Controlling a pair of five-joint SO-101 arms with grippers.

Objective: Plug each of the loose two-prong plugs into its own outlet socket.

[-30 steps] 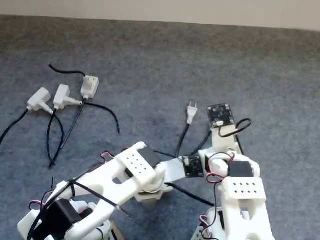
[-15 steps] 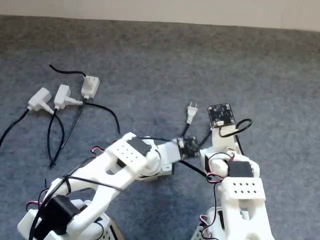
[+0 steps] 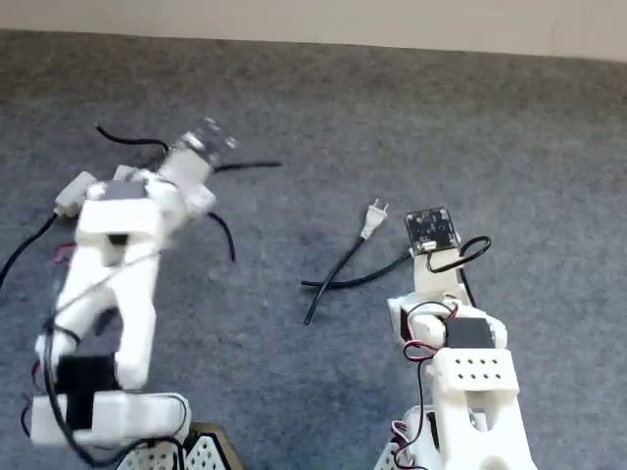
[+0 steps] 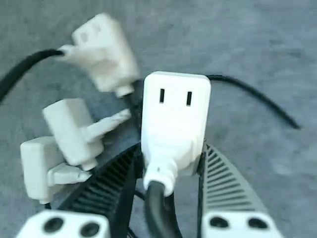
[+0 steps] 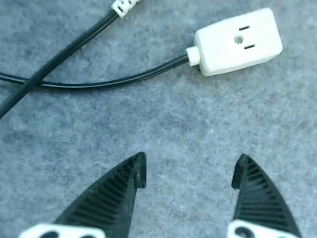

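Observation:
My left gripper point(image 4: 171, 148) is shut on a white outlet socket point(image 4: 174, 114) whose two slots face the camera; in the high view this gripper point(image 3: 176, 209) is at the far left. Three more white sockets lie close by point(image 4: 101, 52), point(image 4: 69, 131), point(image 4: 37, 166). A loose two-prong plug point(image 3: 372, 217) with a black cord lies mid-table. My right gripper point(image 5: 190, 173) hangs open over bare carpet. Beyond its fingertips lies another white socket point(image 5: 237, 42) on a black cord.
Black cords point(image 3: 338, 274) trail across the grey carpet between the two arms. One cord point(image 3: 245, 166) runs right from the left group of sockets. The right arm point(image 3: 460, 362) stands at the lower right. Open carpet stretches across the back.
The left arm has swung from the table's middle to the far left, over the socket group. The plug's cord that it covered now shows. The right arm has stayed put.

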